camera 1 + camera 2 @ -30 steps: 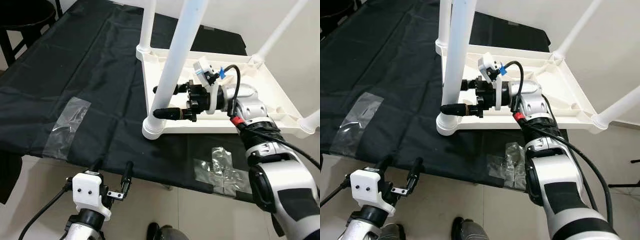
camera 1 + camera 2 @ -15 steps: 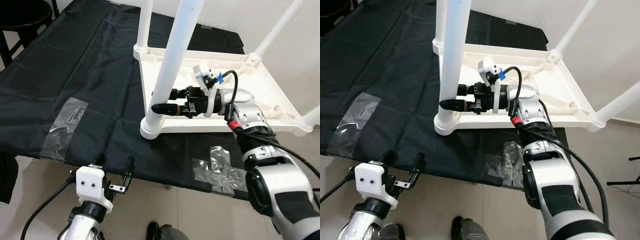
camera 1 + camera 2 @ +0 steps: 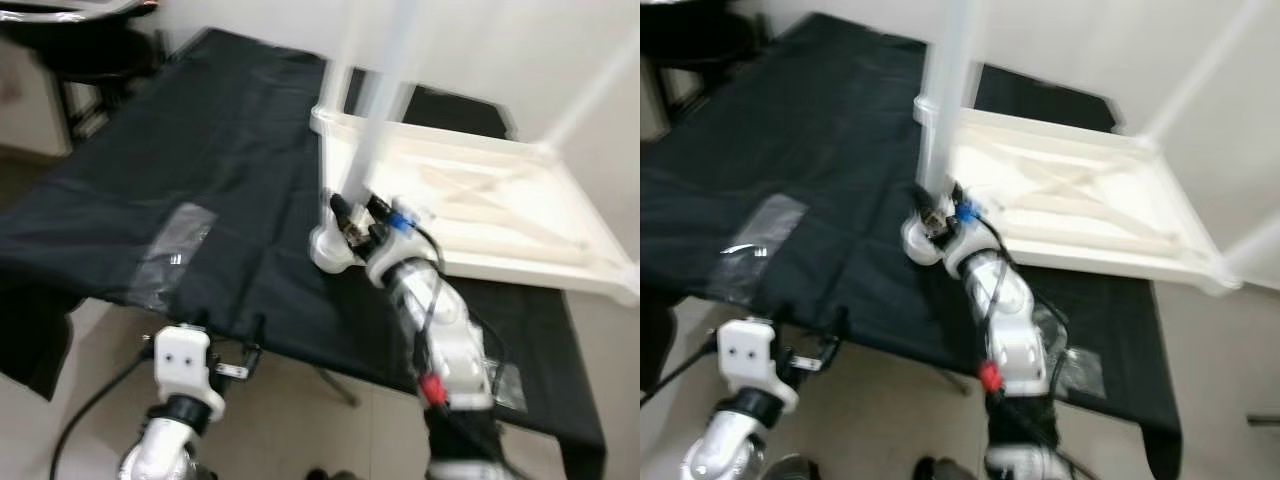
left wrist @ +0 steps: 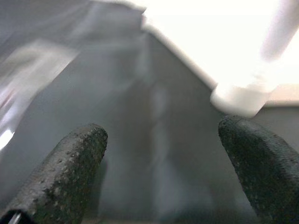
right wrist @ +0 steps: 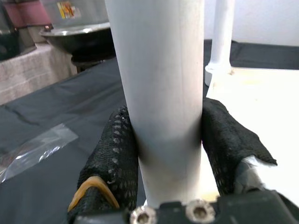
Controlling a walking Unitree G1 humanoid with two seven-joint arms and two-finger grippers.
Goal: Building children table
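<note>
1. The white children's table (image 3: 480,215) is seen upside down on a black cloth (image 3: 190,170), its legs pointing up; the head views are blurred.
2. The right gripper (image 5: 168,140) is closed around the nearest white table leg (image 5: 161,88) low down, just above the corner socket (image 3: 335,250), with both padded fingers (image 5: 110,154) pressed against the tube.
3. The left gripper (image 4: 163,154) is held open and empty, low at the near edge of the cloth, well apart from the table.
4. The step in hand is judged to be the seating or tightening of this leg in its socket.
5. For the next move, a firm grip and a straight push or twist along the leg's axis would be called for, so that the leg is not tilted in the socket.
</note>
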